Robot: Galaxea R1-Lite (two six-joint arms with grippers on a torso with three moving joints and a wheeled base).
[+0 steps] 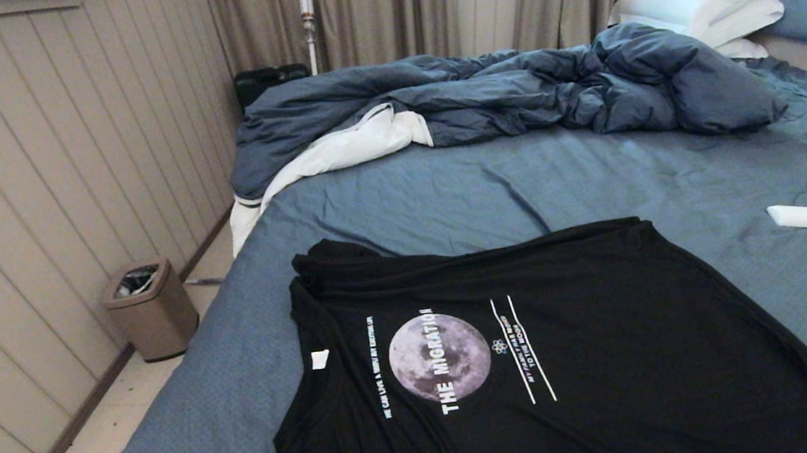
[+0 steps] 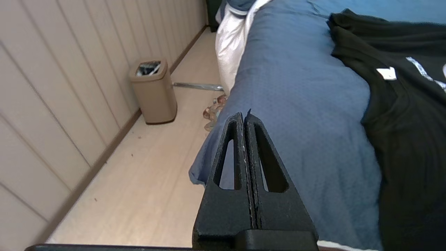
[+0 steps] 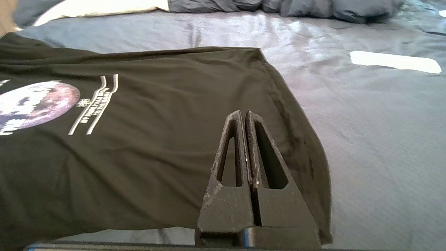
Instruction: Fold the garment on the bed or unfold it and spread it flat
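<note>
Both claws are pressed together and empty: the left gripper (image 2: pixel 245 116) hangs over the bed's (image 1: pixel 445 190) blue sheet near its edge, the right gripper (image 3: pixel 244 115) over the black T-shirt (image 1: pixel 581 358). That shirt lies spread print-up across the lower middle of the head view, its 2 white lines right of the moon. A rumpled duvet (image 1: pixel 510 90) fills the upper middle, a bin (image 1: pixel 150 310) stands at left.

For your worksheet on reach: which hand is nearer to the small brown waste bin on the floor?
Left. The left hand sits over the bed's corner beside the floor where the waste bin stands; the right hand is above the black T-shirt, farther away.
</note>
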